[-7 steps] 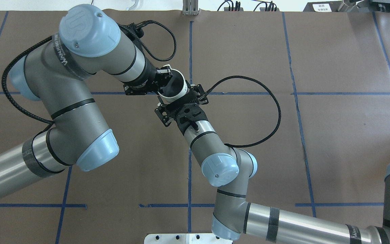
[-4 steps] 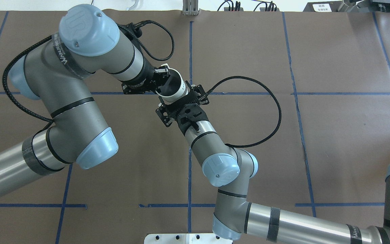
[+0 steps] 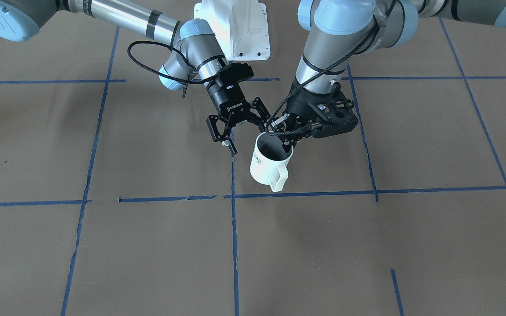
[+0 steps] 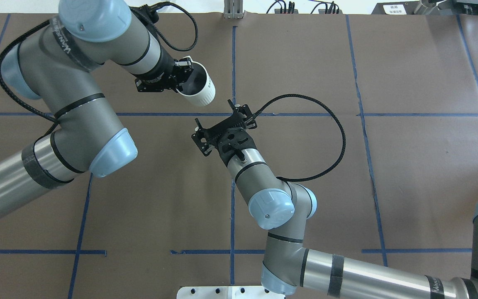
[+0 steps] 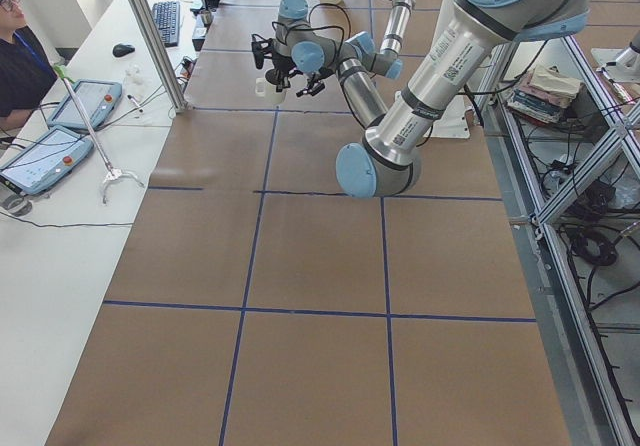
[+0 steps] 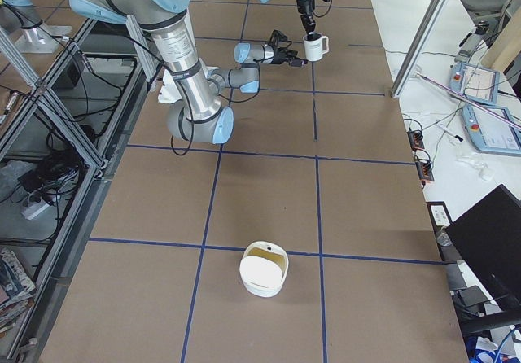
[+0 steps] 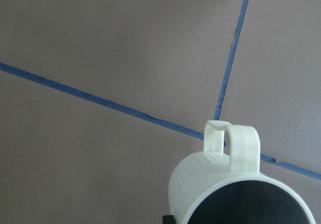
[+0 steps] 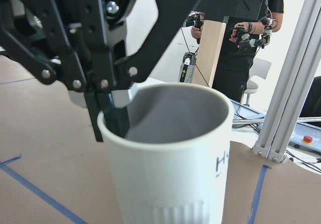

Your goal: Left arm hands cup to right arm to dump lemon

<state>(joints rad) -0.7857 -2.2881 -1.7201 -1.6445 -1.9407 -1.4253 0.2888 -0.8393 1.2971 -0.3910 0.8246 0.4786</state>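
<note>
The hand-over is already over, and the left gripper has taken the mug back. The left gripper (image 3: 284,142) has its jaws clamped over the rim of the white ribbed mug (image 3: 264,169), one jaw inside and one outside, and carries it upright, clear of the tabletop (image 3: 103,245). The handle points away from those jaws. The right gripper (image 3: 242,131), the one marked ROBOTIQ, has its jaws spread wide and grips nothing. The mug hangs just ahead of their opening but apart from them, with a clear gap in the overhead view between the mug (image 4: 201,93) and the right gripper (image 4: 216,115). In the right wrist view the mug (image 8: 170,174) fills the space straight ahead of the jaws.

Judging from this, the lifting and presenting are done. What remains is for the left jaws to carry the mug away from the right gripper, set it down and let go.

The lemon shows nowhere: the mug's inside reads as plain dark grey, and no view looks down to its bottom. The left wrist view cuts the mug (image 7: 215,184) off at the frame's edge and shows no jaws. Only part of the lettering is legible. The side views show both grippers too small to judge
</note>
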